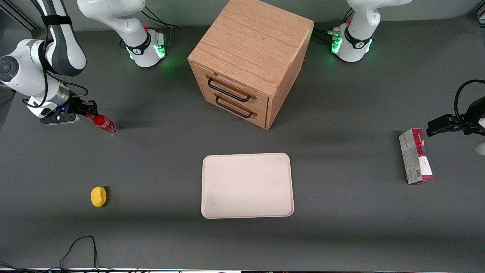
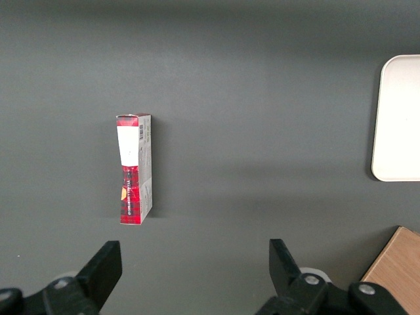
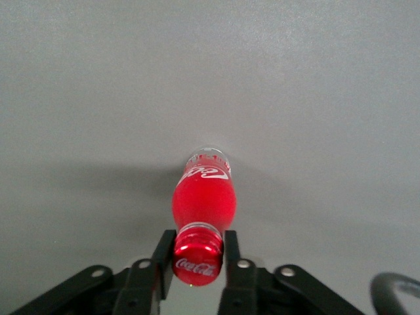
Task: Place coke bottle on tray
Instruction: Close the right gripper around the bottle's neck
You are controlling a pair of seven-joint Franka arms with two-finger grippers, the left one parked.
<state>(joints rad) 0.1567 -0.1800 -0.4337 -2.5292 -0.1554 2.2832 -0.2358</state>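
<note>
- Toward the working arm's end of the table, the gripper (image 1: 88, 110) pinches the coke bottle (image 1: 104, 123) by its cap.
- Bottle tilts base-down; the tray (image 1: 247, 185) lies well apart, nearer the front camera.

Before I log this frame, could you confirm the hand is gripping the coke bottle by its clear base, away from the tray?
Not quite: the hand grips the coke bottle by its red cap, as the right wrist view shows. It is away from the tray.

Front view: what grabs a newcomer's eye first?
The oak drawer cabinet stands farther from the camera than the empty cream tray. Toward the working arm's end, the end effector is shut on the coke bottle at its red cap, the bottle tilted with its base low.
</note>
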